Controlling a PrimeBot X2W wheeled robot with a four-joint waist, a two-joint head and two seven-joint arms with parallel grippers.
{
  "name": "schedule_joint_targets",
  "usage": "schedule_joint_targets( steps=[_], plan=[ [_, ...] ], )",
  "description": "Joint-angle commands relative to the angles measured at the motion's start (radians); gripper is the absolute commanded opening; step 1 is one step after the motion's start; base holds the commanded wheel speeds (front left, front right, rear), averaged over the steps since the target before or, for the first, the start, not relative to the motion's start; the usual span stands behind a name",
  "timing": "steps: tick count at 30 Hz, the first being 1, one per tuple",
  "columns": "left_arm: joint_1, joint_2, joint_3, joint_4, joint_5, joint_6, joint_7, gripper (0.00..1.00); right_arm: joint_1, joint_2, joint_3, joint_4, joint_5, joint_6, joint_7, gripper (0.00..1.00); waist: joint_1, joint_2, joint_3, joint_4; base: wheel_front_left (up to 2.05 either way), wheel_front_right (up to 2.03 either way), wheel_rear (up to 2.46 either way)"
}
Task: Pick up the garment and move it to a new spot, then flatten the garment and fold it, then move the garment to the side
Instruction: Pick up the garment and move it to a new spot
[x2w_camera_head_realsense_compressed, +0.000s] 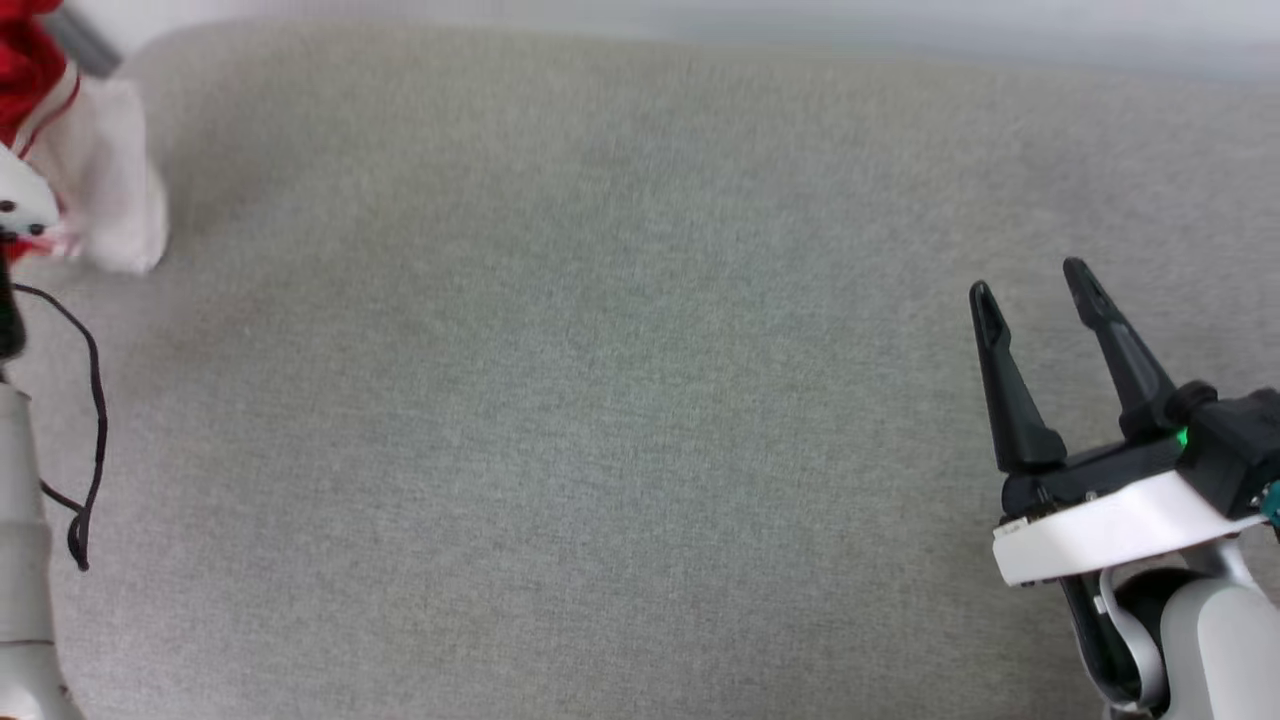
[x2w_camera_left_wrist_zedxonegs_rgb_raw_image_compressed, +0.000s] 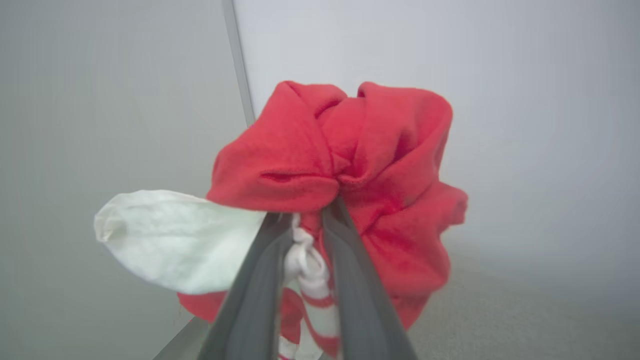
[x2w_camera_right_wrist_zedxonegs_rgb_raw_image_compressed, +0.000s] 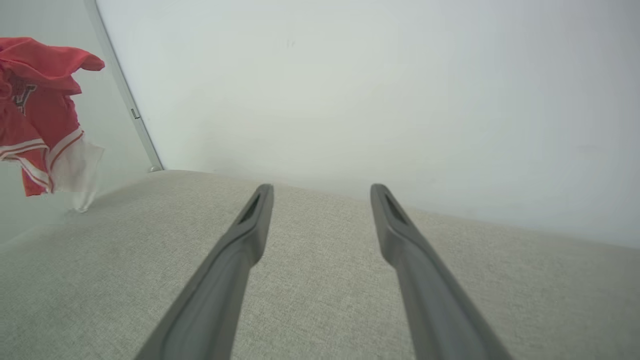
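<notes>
Left pincer (x2w_camera_left_wrist_zedxonegs_rgb_raw_image_compressed: 307, 215): narrow, its two dark fingers pinched on a bunched fold of the garment (x2w_camera_left_wrist_zedxonegs_rgb_raw_image_compressed: 350, 150), which wells up over their tips.
Garment: a bright red jersey, held up in the air as a crumpled bundle above the far left corner of the tabletop (x2w_camera_head_realsense_compressed: 640, 400).
Why held so: gripped at one gathered point, so the cloth hangs by its own weight. This looks like the carry to a new spot, with flattening and folding not yet begun.
White sleeve (x2w_camera_left_wrist_zedxonegs_rgb_raw_image_compressed: 175, 240): sticks out to one side of the bundle. In the right wrist view its lower end hangs close to the tabletop, and I cannot tell whether it touches.
Stripe trim (x2w_camera_left_wrist_zedxonegs_rgb_raw_image_compressed: 320, 305): red and white bands, hanging between the left pincer's fingers.
Lettering (x2w_camera_right_wrist_zedxonegs_rgb_raw_image_compressed: 22, 95): a scrap of dark block print with a white edge on the red front, too creased to read. No brand is legible.
Right pincer (x2w_camera_head_realsense_compressed: 1030, 280): wide and holding nothing, raised over the right part of the tabletop, well apart from the garment. It is probably waiting to help spread it.
Green light (x2w_camera_head_realsense_compressed: 1182, 437): lit on the right pincer's base.
Black cable (x2w_camera_head_realsense_compressed: 95, 420): loops loose beside the left arm at the left edge.
Tabletop: covered in grey woven cloth.
</notes>
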Motion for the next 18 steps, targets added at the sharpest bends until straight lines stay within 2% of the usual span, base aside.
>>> schedule_joint_targets(
  steps=[1,7,11,18],
  plan=[
    [-0.007,-0.013,-0.012,-0.004,0.006,-0.013,-0.045,0.0,0.021,0.01,-0.006,0.003,-0.001,-0.001,-0.003,1.0,0.0,0.0,-0.064,-0.027,0.0,0.0,0.0],
    [0.039,-0.082,-0.086,-0.034,0.031,-0.05,-0.158,0.0,0.079,0.035,-0.027,0.008,-0.005,-0.001,0.008,1.0,0.0,0.0,-0.144,-0.084,0.0,0.0,0.0],
    [0.085,-0.15,-0.14,-0.075,0.034,-0.058,-0.17,0.0,0.109,0.045,-0.032,0.008,-0.007,-0.001,0.014,1.0,0.0,0.0,-0.185,-0.14,0.0,0.0,0.0],
    [0.182,-0.289,-0.26,-0.15,0.025,-0.1,-0.163,0.0,0.142,0.057,-0.041,0.002,-0.006,-0.001,0.029,1.0,0.0,0.0,-0.208,-0.258,0.0,0.0,0.0]
  ],
)
